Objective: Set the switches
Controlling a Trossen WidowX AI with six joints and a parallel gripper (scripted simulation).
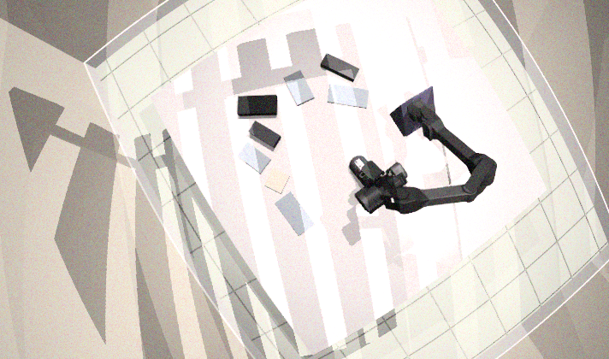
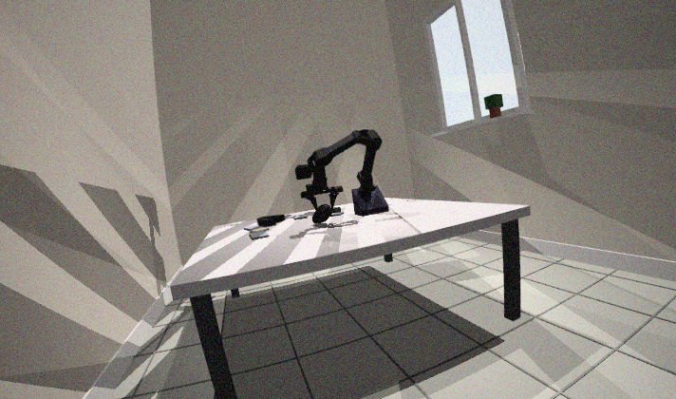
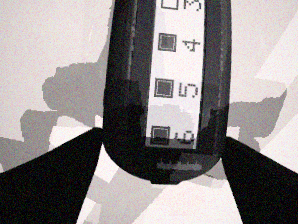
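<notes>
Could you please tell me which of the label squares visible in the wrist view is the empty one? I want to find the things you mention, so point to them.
The square beside number 3 (image 3: 170, 4), cut by the picture's top edge; those beside 4, 5 and 6 are filled.

Potted plant (image 2: 494, 104) on the window sill (image 2: 479, 123)

Our bench layout, seen from the top
We see the arm's base plate (image 1: 399, 124) (image 2: 359, 203) on the bench (image 1: 512, 147) (image 2: 460, 210), right of two flat panels (image 1: 298, 87) (image 1: 347, 96); a bar-shaped module (image 1: 339, 67) lies just behind them.
</notes>
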